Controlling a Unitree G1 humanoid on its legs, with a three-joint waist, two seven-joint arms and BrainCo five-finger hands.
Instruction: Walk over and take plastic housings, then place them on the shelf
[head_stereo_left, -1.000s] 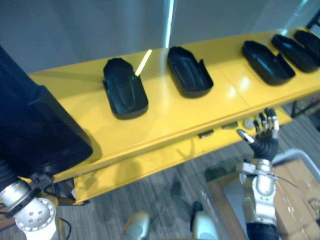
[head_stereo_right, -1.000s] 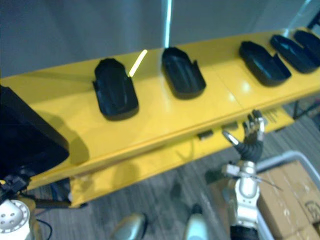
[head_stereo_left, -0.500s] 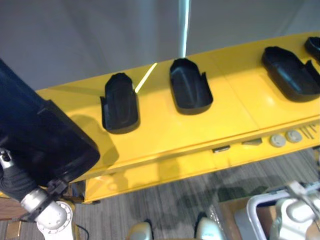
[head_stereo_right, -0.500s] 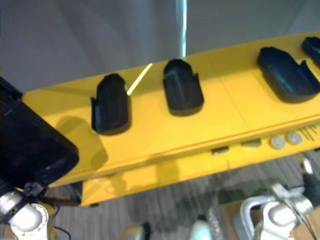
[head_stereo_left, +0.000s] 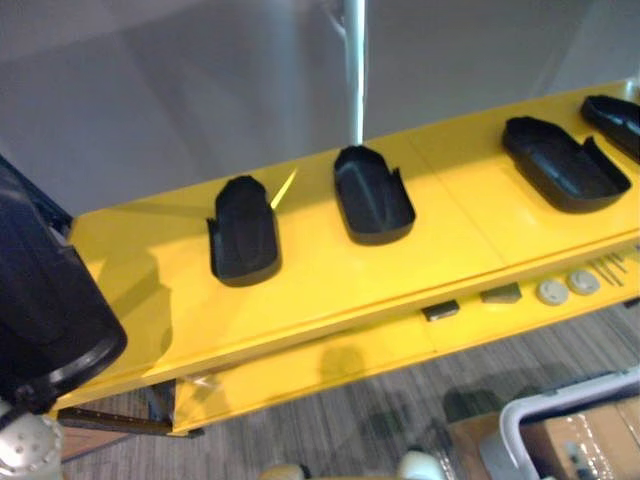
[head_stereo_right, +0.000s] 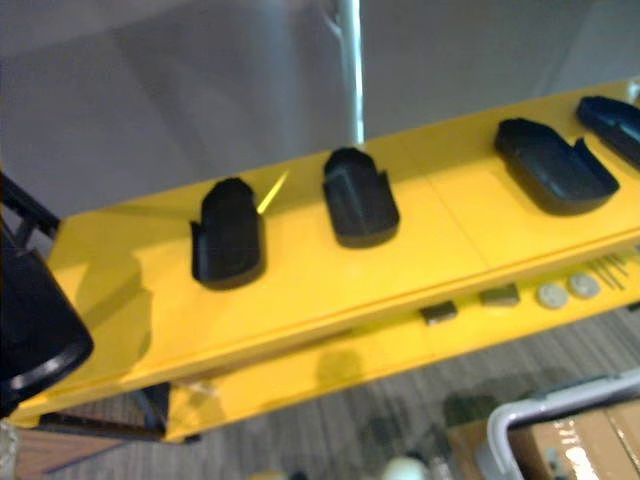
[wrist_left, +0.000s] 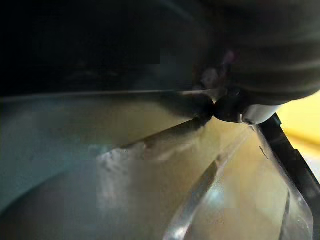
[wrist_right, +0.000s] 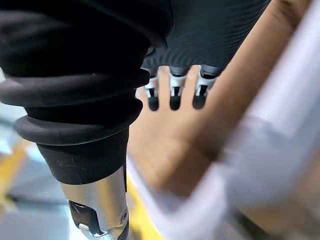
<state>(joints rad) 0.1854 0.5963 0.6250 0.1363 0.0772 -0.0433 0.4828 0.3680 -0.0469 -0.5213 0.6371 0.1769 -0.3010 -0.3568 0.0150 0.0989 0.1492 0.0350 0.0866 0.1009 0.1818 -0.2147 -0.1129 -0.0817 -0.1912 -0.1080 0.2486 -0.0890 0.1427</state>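
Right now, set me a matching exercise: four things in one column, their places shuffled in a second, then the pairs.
1. leftmost small black plastic housing
2. two round grey discs
3. brown cardboard box
4. big black plastic housing close to the camera

A. yellow shelf's lower front ledge
B. far left, covering the shelf's end
C. shelf top, left of three more housings
D. lower right, inside the grey-rimmed bin

Pairs: 1-C, 2-A, 3-D, 4-B

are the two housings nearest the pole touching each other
No, bare yellow shelf shows between the left housing and the middle housing.
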